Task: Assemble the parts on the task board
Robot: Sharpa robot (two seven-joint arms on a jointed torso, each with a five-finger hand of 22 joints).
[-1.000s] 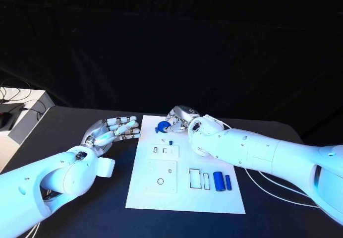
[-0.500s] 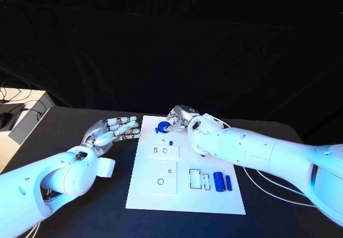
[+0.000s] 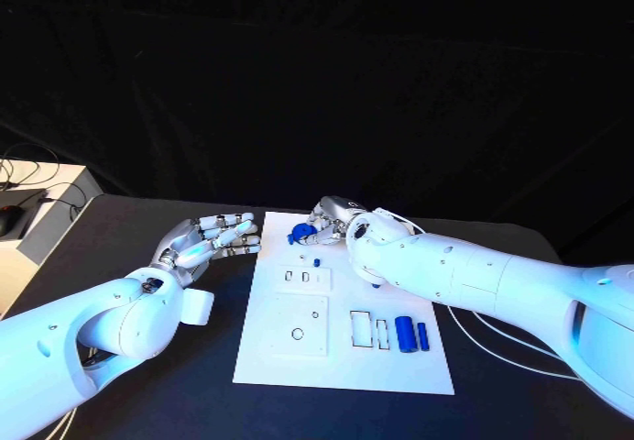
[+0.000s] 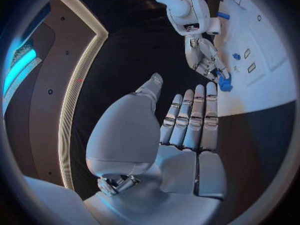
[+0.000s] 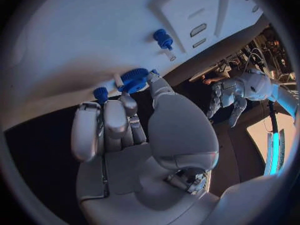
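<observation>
Right hand [image 3: 337, 223]: reaches over the far end of the task board, fingers bent down and gathered on a blue toothed wheel part, pinched between thumb and fingertips.
Wheel part [image 5: 134, 79]: round, ridged at the rim, caught at the fingertips just above the white board surface; whether it touches the board I cannot tell.
Right arm: comes in from the right edge and crosses the board's right side, forearm lying low over it.
Left hand [image 3: 212, 239]: held off the board's left edge over the black table, palm turned sideways, fingers straight and close side by side, thumb apart, nothing in it.
Left arm: bent, elbow near the robot, forearm rising toward the board's far left corner.
Task board [image 3: 271, 357]: white plate lying flat in the middle of the table [image 3: 119, 229], with rectangular and round recesses.
Small peg part [image 5: 164, 39]: blue, standing on the board near the slotted recesses, apart from the right hand.
Small blue knob [image 5: 100, 93]: just beside the wheel at the right hand's fingertips.
Cylinder parts [image 3: 411, 335]: two blue pieces lying side by side at the board's near right, beside a rectangular slot.
</observation>
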